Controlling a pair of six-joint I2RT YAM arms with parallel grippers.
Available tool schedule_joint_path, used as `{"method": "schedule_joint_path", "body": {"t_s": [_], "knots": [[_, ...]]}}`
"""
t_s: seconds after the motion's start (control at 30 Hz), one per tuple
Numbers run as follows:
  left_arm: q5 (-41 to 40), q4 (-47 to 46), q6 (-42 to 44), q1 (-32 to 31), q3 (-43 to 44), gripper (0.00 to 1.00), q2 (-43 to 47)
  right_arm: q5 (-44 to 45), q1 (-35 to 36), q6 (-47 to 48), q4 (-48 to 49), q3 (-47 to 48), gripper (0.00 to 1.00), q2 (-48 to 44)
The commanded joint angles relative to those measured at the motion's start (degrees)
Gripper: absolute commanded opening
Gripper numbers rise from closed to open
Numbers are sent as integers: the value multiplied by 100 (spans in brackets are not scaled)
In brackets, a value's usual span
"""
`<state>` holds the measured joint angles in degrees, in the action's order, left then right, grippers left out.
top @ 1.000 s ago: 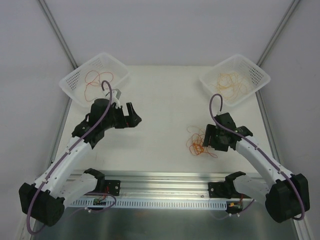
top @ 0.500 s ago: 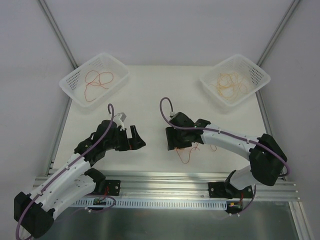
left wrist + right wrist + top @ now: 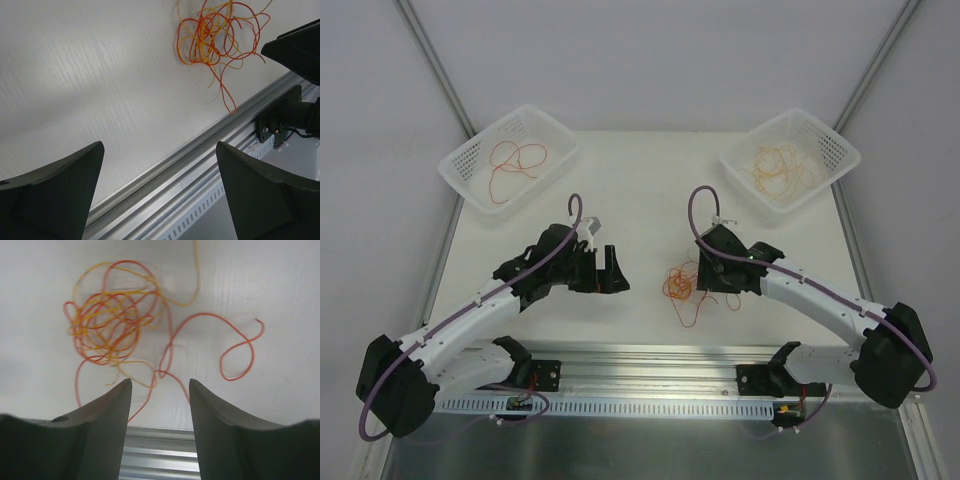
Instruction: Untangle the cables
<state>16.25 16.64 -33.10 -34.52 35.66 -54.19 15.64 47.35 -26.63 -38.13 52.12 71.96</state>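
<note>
Flanking one red-and-orange tangle of cables [image 3: 678, 283], left pincer [image 3: 612, 273] and right pincer [image 3: 706, 276] both gape empty; two baskets [image 3: 460, 165] [image 3: 835, 148] hold more.

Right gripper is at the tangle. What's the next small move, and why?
Probably lower the right gripper and close on the red strand running just ahead of its open jaws: it trails loose from the tangle, and nothing is held yet.

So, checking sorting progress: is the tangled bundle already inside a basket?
No, the tangled cables lie on the table, outside the left basket and the right basket.
</note>
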Motion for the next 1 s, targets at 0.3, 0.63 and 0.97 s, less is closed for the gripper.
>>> {"method": "schedule_joint_path", "body": {"t_s": [0.3,0.63,0.97], "knots": [[-78,-900,146,-1021,1556,94,-2277,-904,-1026,545,1307,-993,47,-174],[98,-996,287,-1399,2770,88,-3992,-1133,-1097,844,1475,-1125,17,-253],[1,-988,331,-1478,3404,75,-5135,-1142,-1097,993,1036,-870,1,-920]]}}
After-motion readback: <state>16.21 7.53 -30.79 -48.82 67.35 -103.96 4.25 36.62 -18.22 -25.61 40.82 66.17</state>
